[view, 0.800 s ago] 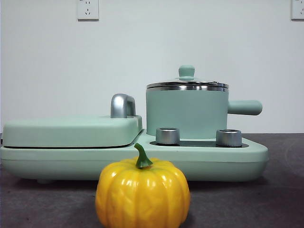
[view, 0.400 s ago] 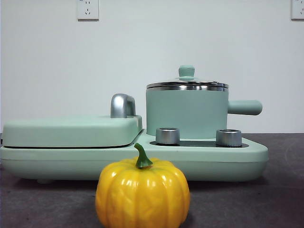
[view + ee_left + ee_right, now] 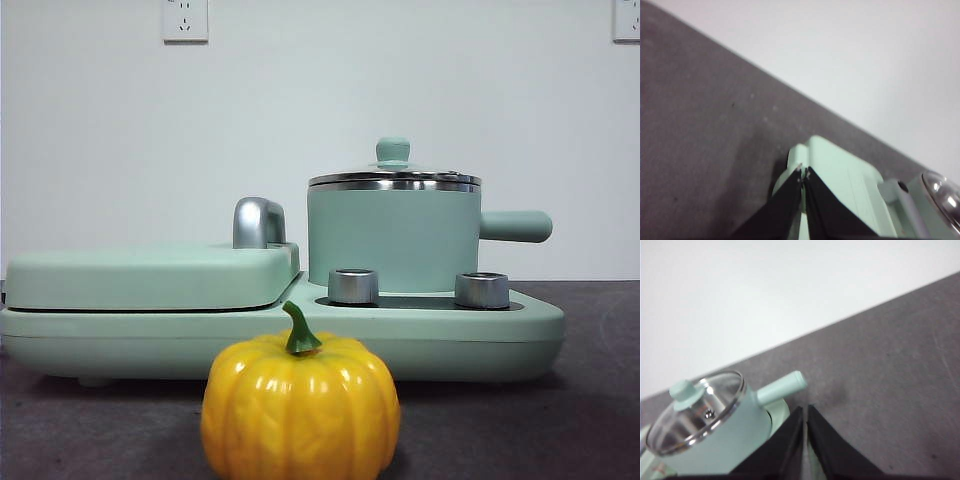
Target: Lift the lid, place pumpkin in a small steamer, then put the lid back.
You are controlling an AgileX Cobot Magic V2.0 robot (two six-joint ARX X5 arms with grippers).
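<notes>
Both waiting: left end effector point(image 3: 804, 175) and right end effector point(image 3: 805, 410) closed, empty. Lid point(image 3: 394, 177) seated on small steamer point(image 3: 392, 235); pumpkin point(image 3: 300, 405) on table point(image 3: 590, 420), accessible.

No readable text, no labels, no brand marks, no numbers, no signs on anything in view
</notes>
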